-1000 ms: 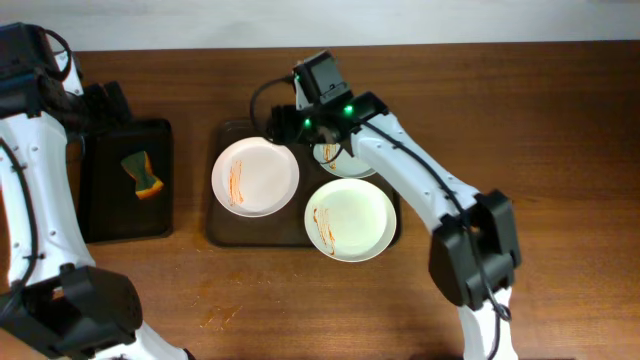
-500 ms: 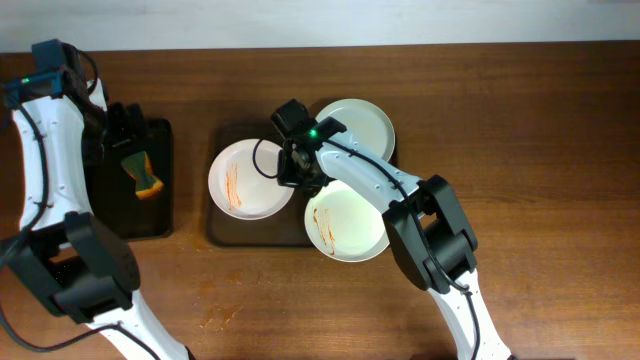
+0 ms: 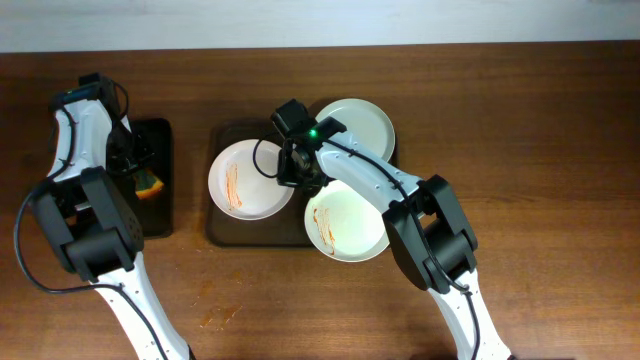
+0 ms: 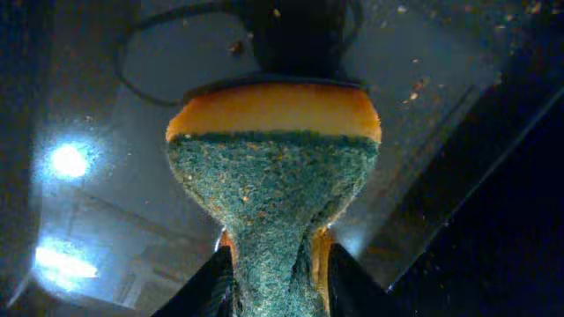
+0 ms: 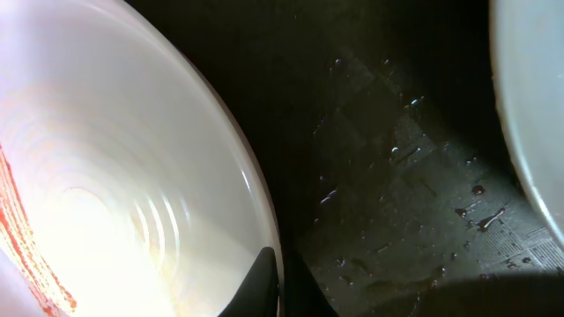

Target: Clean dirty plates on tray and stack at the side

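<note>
Judging from how things lie, I am near the start: nothing is stacked at the side, and all three plates sit on or over the brown tray (image 3: 222, 232). The left-hand plate (image 3: 245, 180) carries an orange streak. The front plate (image 3: 352, 222) has a sauce smear near its left edge and overhangs the tray's near rim. The back plate (image 3: 362, 122) shows no streak I can make out from overhead, and it reaches past the tray's far edge. Wiping and stacking are all left to do, as far as I can tell. My right pincer (image 5: 271, 283) is at the right rim of the left-hand plate. Its jaws are drawn almost together with the rim between them, one tip inside the plate and one outside over the wet tray floor, so it looks like a grip. My left pincer (image 4: 275, 286) is well apart from the plates, over the small black tray (image 3: 160, 215). It is squeezed tight on the green-and-yellow sponge (image 4: 273, 189), whose waist is pinched narrow between the fingers.
</note>
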Motion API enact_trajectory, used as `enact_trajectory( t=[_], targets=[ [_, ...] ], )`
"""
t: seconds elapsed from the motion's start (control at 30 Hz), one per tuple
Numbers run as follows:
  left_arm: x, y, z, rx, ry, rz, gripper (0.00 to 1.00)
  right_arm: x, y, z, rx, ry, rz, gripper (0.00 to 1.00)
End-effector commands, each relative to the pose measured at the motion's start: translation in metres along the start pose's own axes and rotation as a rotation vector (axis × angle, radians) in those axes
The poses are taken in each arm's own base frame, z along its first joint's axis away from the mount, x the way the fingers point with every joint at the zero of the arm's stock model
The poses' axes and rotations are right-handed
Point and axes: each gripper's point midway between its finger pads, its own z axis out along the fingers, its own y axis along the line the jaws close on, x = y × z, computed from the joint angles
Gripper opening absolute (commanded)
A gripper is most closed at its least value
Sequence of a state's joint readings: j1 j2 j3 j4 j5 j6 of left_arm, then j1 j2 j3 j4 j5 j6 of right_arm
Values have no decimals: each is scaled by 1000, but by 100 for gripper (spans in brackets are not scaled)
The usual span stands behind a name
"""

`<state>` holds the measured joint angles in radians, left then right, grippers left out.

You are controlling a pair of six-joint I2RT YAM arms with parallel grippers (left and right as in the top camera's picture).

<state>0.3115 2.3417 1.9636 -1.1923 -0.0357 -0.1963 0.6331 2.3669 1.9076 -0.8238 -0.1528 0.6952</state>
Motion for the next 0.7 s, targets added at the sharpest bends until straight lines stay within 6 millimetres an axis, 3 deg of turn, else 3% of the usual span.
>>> enact_trajectory(
  t=[0.0, 0.23, 0.37, 0.43, 0.47, 0.53, 0.57, 0.63, 0.67],
  targets=[
    [-4, 0, 5, -25, -7, -16, 31, 1, -6, 12, 39, -4, -11, 4],
    [-5, 2, 7, -40, -8, -16, 30, 0, -5, 12, 34, -9, -12, 4],
    [1, 3, 31, -50, 43, -14, 29, -3, -5, 12, 31, -14, -9, 4],
    [1, 1, 33, -43, 47, -17, 1, -6, -9, 11, 31, -15, 2, 4],
    [1, -2, 28, -25, 52, -16, 1, -7, -11, 11, 29, -14, 7, 4],
    [-5, -14, -7, 42, 48, 18, 1, -10, -13, 9, 1, 4, 26, 4],
    [-8, -30, -32, 110, 31, 94, 1, -11, -13, 8, -27, 22, 34, 4],
    [1, -89, -95, 307, -22, 326, 1, -19, -10, 4, -110, 39, -2, 4],
    [8, -108, -103, 358, -20, 373, 1, -21, -12, 3, -115, 38, 3, 4]
  ],
)
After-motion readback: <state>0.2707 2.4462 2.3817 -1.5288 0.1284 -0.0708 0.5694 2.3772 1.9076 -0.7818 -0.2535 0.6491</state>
